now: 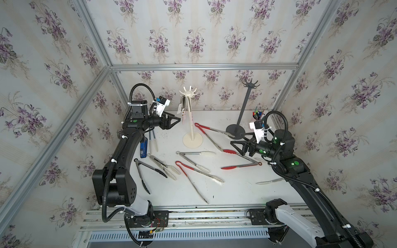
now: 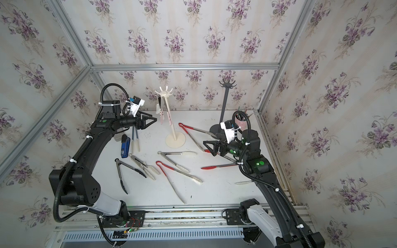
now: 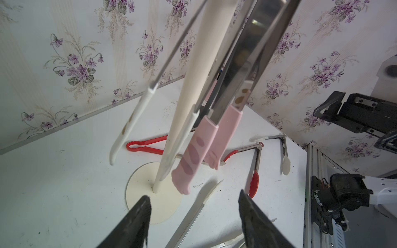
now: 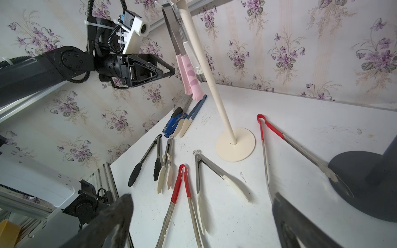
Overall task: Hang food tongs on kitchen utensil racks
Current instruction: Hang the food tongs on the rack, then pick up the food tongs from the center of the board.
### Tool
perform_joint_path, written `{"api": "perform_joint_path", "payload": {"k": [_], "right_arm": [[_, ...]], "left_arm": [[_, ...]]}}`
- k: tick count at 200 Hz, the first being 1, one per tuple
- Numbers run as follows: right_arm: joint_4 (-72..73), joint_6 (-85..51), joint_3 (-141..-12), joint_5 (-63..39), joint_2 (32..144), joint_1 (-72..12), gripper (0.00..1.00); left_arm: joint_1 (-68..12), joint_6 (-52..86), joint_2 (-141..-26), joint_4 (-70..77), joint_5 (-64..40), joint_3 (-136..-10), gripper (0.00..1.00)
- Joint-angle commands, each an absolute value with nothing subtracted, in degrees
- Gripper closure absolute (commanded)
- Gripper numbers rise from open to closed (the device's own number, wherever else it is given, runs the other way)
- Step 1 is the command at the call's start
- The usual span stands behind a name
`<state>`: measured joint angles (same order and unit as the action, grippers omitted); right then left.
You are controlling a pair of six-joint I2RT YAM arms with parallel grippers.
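Observation:
Pink-tipped food tongs (image 1: 183, 111) hang from a hook of the cream rack (image 1: 189, 94), with no gripper touching them. In the left wrist view their pink tips (image 3: 193, 150) dangle beside the post, and white-tipped tongs (image 3: 129, 126) hang there too. My left gripper (image 1: 177, 121) (image 3: 194, 194) stands open and empty just left of the hung tongs. The black rack (image 1: 250, 84) at the back right is bare. Several tongs lie on the table, among them red-handled (image 1: 206, 128), white-tipped (image 1: 193, 158) and black (image 1: 144, 171) ones. My right gripper (image 1: 236, 148) (image 4: 202, 195) hovers open above them.
A blue-and-black stapler-like tool (image 1: 143, 148) lies under the left arm beside blue-grey tongs (image 1: 153, 139). A cup of pens (image 1: 258, 114) stands in the back right corner. The black rack's base (image 1: 235, 130) touches the red-handled tongs' tips. Aluminium rails run along the front edge.

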<state>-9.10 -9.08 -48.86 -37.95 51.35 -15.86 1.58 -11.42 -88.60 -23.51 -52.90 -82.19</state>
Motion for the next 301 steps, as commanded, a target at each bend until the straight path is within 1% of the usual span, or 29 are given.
{"api": "perform_joint_path", "payload": {"k": [1, 33, 52, 69, 85, 101, 139, 172, 191, 255, 288, 293, 301], "right_arm": [[-8.4, -9.0, -48.7, -37.5, 51.2, -15.9, 0.0], [-8.3, -9.0, -48.4, -37.4, 51.2, -15.9, 0.0], [-7.8, -9.3, -48.1, -37.3, 51.2, -16.0, 0.0], [-7.6, -9.3, -47.9, -37.5, 51.3, -16.0, 0.0], [-7.6, -9.3, -47.8, -37.4, 51.3, -15.9, 0.0], [-7.6, -9.2, -47.6, -37.6, 51.4, -15.9, 0.0], [-7.2, -9.1, -47.3, -37.7, 51.7, -15.9, 0.0], [-6.8, -9.4, -47.1, -38.2, 52.2, -15.9, 0.0], [-6.4, -9.7, -46.9, -38.3, 52.5, -15.9, 0.0], [-5.3, -10.4, -46.2, -38.3, 53.4, -15.9, 0.0], [-4.9, -10.7, -46.2, -38.3, 53.6, -15.9, 0.0], [-4.9, -10.7, -46.2, -38.2, 53.7, -15.9, 0.0], [-5.0, -10.7, -46.1, -38.2, 53.8, -15.9, 0.0]], "left_arm": [[1.7, -12.0, -87.3, -23.6, -50.7, -81.9, 0.22], [1.8, -9.4, -84.1, -20.4, -47.0, -78.8, 0.16], [1.9, -6.9, -81.7, -16.6, -45.5, -75.8, 0.08], [2.0, -5.4, -78.5, -14.7, -44.0, -73.9, 0.06], [2.0, -4.0, -76.7, -13.4, -40.4, -72.2, 0.05], [2.2, -2.5, -74.7, -11.6, -37.7, -70.1, 0.01], [3.1, 0.6, -71.9, -11.2, -34.9, -67.3, 0.01], [3.9, 4.3, -69.7, -11.5, -28.9, -64.5, 0.01], [4.1, 4.8, -70.0, -14.6, -26.5, -64.2, 0.01], [4.5, 5.9, -77.4, -29.0, -17.4, -68.1, 0.01], [4.5, 6.4, -80.8, -33.5, -10.4, -69.9, 0.01], [4.5, 6.5, -83.0, -34.2, -10.4, -70.2, 0.01], [4.5, 6.7, -84.4, -35.5, -7.7, -71.0, 0.01]]}}
